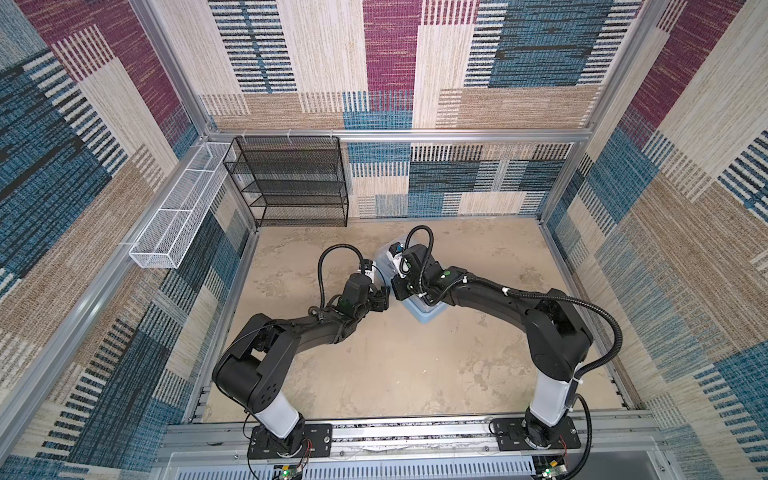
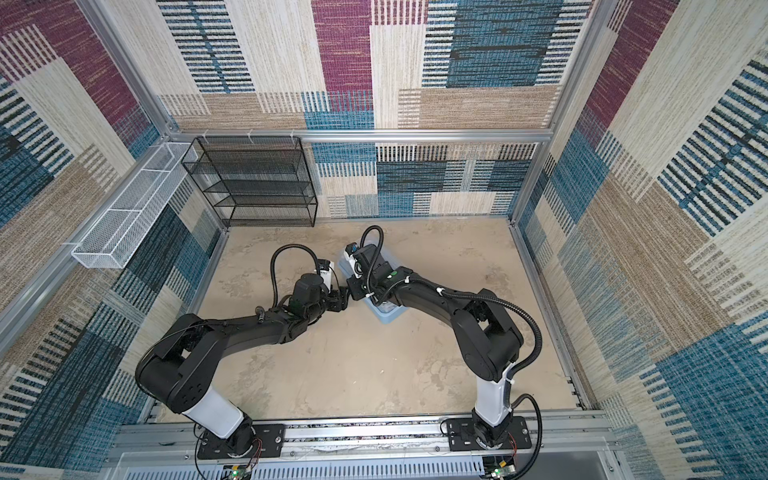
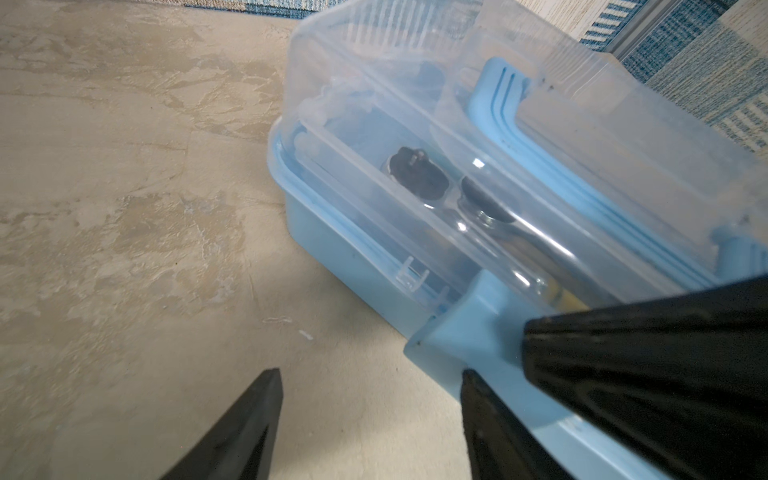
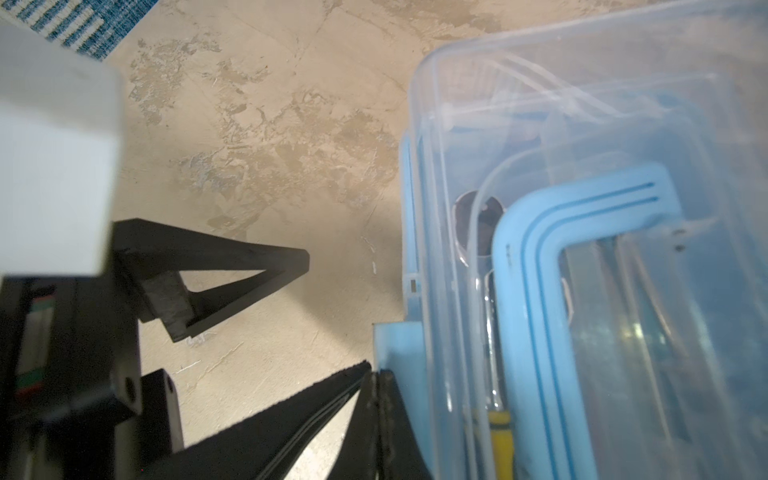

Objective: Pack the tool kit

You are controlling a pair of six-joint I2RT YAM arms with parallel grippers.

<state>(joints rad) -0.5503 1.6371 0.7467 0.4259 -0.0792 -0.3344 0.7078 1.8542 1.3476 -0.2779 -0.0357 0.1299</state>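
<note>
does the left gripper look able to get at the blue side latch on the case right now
Likely yes: the left gripper hangs open beside the case, right at the blue latch, nothing between them. But the shut right gripper sits against that same latch, so room is tight.

In both top views the right arm hides most of the tool kit case. Both wrist views crop it, and the tools under its lid are blurred.
</note>
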